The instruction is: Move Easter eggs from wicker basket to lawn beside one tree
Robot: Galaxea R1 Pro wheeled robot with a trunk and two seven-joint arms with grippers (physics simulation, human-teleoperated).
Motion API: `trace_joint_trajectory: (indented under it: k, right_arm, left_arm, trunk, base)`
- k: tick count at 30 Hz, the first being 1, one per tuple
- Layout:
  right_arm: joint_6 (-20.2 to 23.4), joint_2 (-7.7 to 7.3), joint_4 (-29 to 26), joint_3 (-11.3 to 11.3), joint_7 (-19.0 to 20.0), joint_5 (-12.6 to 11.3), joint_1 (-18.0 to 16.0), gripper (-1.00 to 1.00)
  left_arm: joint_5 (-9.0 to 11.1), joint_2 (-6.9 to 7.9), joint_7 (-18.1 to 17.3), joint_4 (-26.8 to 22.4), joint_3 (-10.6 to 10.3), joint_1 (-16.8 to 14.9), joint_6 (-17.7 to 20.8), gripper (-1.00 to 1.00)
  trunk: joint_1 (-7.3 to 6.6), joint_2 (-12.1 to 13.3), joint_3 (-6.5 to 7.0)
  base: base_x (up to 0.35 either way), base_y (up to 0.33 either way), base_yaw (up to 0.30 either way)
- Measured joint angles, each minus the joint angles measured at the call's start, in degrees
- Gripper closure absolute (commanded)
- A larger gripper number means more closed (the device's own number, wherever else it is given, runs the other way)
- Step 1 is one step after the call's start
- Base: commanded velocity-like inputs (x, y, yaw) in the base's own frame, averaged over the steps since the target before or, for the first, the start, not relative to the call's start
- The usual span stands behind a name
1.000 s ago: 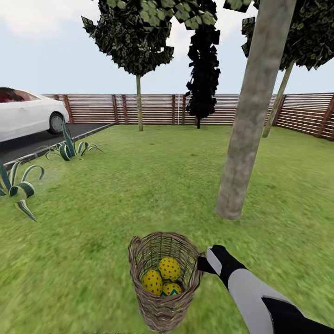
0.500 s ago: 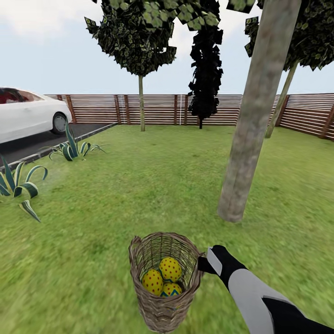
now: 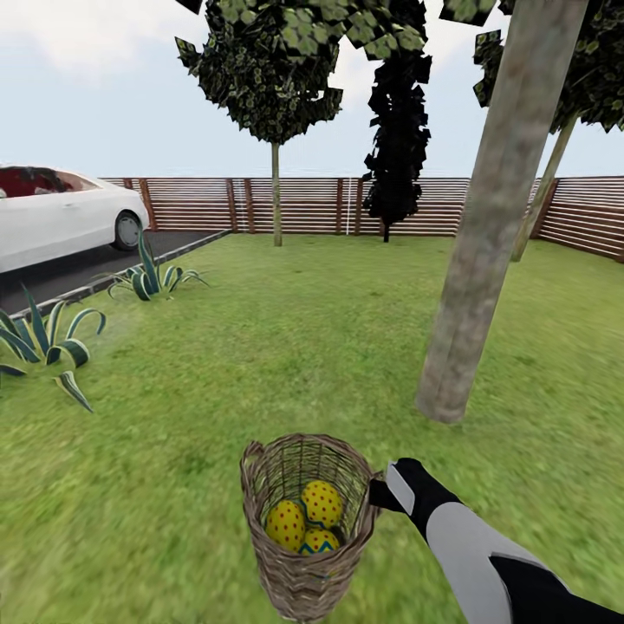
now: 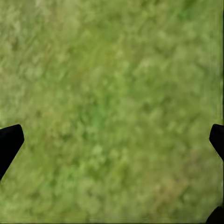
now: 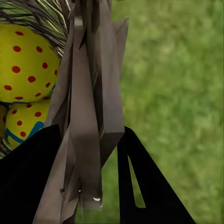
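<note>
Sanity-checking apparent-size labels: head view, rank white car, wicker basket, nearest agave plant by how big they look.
1. white car, cut off by the frame edge.
2. wicker basket, held close to the camera by the right gripper, so nearness inflates it.
3. agave plant.

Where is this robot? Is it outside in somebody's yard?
Yes, it looks like a fenced garden: green lawn, a slatted wooden fence behind trees such as the nearest tree, and a white car parked beside it.

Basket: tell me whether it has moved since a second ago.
Yes. The basket, carried by the right gripper, sits nearer the tree, whose trunk base shifted right and down.
</note>
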Motion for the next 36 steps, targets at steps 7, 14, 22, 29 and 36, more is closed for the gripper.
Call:
trace_joint_trajectory:
  k: [7,14,22,29,36]
  right_arm:
    - [-0.10,0.00,0.03,-0.07,0.05,0.00,0.00,1.00]
    - [-0.19,-0.10,0.00,-0.20,0.04,0.03,0.02,1.00]
    - [-0.27,-0.01,0.00,-0.05,0.06,-0.02,0.52,1.00]
    - [-0.38,-0.08,-0.01,-0.25,0.08,-0.42,0.53,1.00]
    - [-0.36,-0.05,0.00,-0.24,0.07,-0.41,0.62,1.00]
  left_arm:
    - [-0.06,7.75,-1.46,4.20,-0.03,-9.12,12.71,-1.00]
    - [-0.41,7.59,-1.16,23.12,-0.26,-13.16,-2.43,-1.00]
    - [-0.50,6.42,-0.98,27.49,-0.36,-13.28,-9.90,-1.00]
    - [-0.52,6.09,-0.98,27.66,-0.36,-13.28,-10.19,-1.00]
    - [-0.52,5.71,-1.02,27.68,-0.34,-13.28,-13.65,-1.00]
  trunk:
    - [-1.53,2.81,1.25]
    - [-3.07,5.62,2.52]
    - [-4.83,8.83,3.96]
    - [-6.37,11.64,5.21]
    - [-7.90,14.44,6.47]
  base:
    - [0.000,0.000,0.002]
    - [0.000,0.000,0.000]
    - [0.000,0.000,0.000]
    - [0.000,0.000,0.000]
    - [0.000,0.000,0.000]
